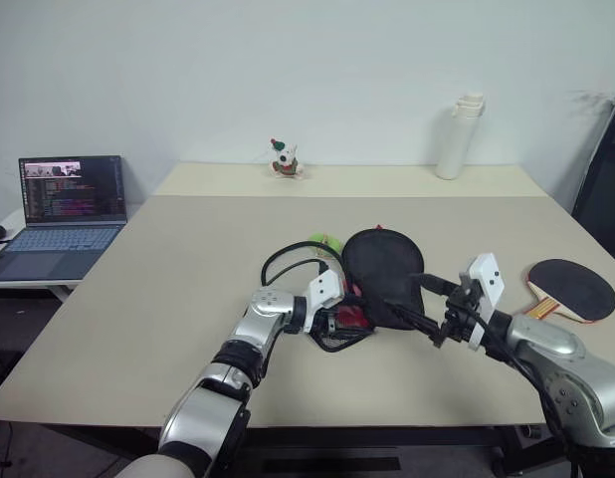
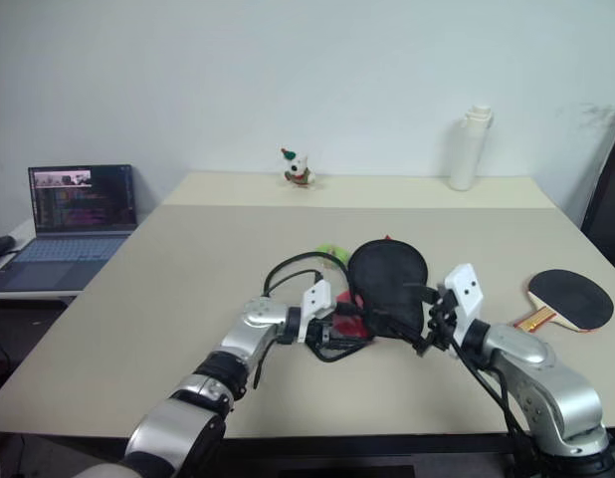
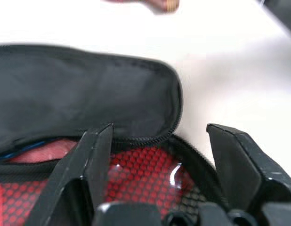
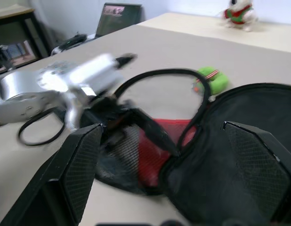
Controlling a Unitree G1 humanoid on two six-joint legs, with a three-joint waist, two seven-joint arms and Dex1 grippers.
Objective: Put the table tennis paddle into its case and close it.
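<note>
Near the middle of the beige table (image 1: 168,289), the case (image 1: 379,269) lies unzipped, its black flap raised and its red mesh-covered side flat on the surface. At its handle end sits the left gripper (image 1: 339,321); in the left wrist view its two black fingers (image 3: 91,160) stand apart over the red mesh and the zip edge, and nothing is pinched between them. From the other side the right gripper (image 1: 434,311) reaches toward the raised flap, its fingers (image 4: 77,165) spread wide with the black fabric between them; whether they touch it I cannot tell. Well apart from the case, by the table's right edge, the table tennis paddle (image 1: 569,289) lies flat with its black face up. A small green fuzzy toy (image 1: 323,241) rests just beside the case's far side.
</note>
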